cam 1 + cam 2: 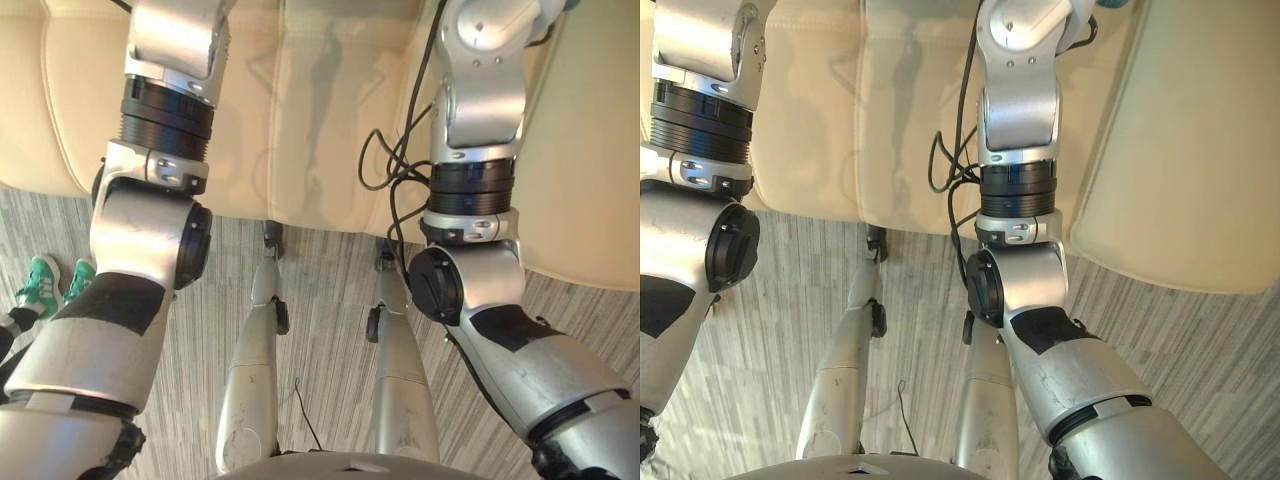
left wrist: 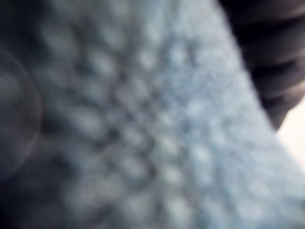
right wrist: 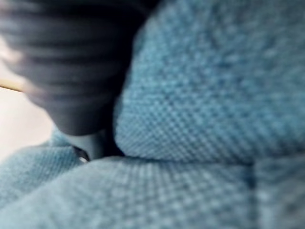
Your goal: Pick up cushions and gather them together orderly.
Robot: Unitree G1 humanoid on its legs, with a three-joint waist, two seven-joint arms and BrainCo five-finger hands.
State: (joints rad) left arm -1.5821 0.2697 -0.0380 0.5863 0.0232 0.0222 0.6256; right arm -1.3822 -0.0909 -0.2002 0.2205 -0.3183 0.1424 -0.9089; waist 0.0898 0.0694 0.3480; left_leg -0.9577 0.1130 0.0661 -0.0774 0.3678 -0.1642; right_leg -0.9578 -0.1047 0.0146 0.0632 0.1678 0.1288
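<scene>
A blue woven cushion (image 3: pixel 205 95) lies right against my right hand (image 3: pixel 71 62), whose dark ribbed cover shows beside the cloth. A fold of the same blue fabric (image 3: pixel 95 191) runs under it. In the left wrist view, pale blue knobbly cushion cloth (image 2: pixel 143 119) presses close against my left hand (image 2: pixel 271 57), seen as its dark cover at one corner. In the eye views both arms reach forward over the sofa and run out past the upper edge. A sliver of teal cushion (image 1: pixel 1116 4) peeks out by the right arm there.
A cream sofa (image 1: pixel 310 120) spans the far side, with a big cream seat block (image 1: pixel 1200 150) at the right. Grey striped floor (image 1: pixel 330 290) lies in front of it. A person's green shoes (image 1: pixel 45 285) stand at the left.
</scene>
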